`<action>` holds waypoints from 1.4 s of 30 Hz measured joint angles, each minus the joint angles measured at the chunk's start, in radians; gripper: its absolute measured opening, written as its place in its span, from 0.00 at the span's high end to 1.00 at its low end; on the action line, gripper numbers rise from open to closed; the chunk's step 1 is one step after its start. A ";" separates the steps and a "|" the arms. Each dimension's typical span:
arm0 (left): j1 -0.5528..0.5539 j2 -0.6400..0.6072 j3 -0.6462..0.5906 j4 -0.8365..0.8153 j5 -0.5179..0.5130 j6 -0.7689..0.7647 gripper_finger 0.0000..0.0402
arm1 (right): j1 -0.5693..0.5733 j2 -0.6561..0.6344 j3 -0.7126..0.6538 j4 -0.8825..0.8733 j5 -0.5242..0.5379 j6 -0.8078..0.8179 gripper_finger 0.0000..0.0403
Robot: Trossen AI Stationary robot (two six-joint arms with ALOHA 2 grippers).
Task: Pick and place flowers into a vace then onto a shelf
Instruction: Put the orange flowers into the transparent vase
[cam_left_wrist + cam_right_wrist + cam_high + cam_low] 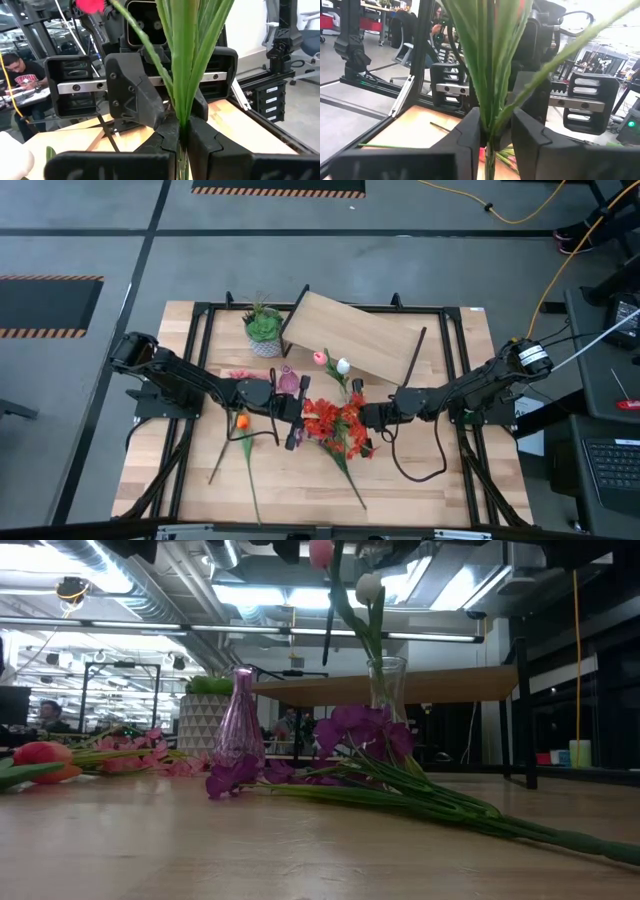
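We note both grippers meeting at the middle of the table, over the red flower bunch (335,427). The left gripper (296,418) comes in from the left; its wrist view shows its fingers (167,137) pressed narrow on green stalks (186,65) that rise straight between them. The right gripper (366,416) comes in from the right; its wrist view shows its fingers (470,132) likewise close against a sheaf of green stalks (487,65). We take both as holding the same red bunch, whose stems hang down between the fingers. Just left of the left gripper lies an orange tulip (241,421) with a long stem. Pink blossoms (240,375) lie a little farther, beside a small purple vase (238,725). Purple flowers (360,730) lie flat on the wood in the low view, stems running right. A clear glass vase (386,685) stands behind them with a pink tulip (319,358) and a white tulip (343,365) in it. The shelf (355,335) stands at the far side, tilted in plan, with a potted green plant (263,330) just to its left. A person (20,70) sits in the room beyond.
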 joint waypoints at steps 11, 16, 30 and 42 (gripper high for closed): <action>0.000 0.000 0.000 -0.007 -0.002 -0.005 0.95 | 0.000 0.000 0.000 -0.001 -0.001 0.020 0.82; 0.000 0.000 0.000 -0.014 -0.002 -0.007 0.97 | 0.000 0.000 0.000 0.002 -0.005 0.029 0.81; -0.020 0.002 0.001 -0.018 -0.039 0.010 0.98 | -0.001 0.002 0.000 0.004 -0.014 0.028 0.79; -0.019 0.003 0.002 -0.023 -0.041 0.010 0.98 | -0.001 0.002 0.000 0.000 -0.013 0.049 0.76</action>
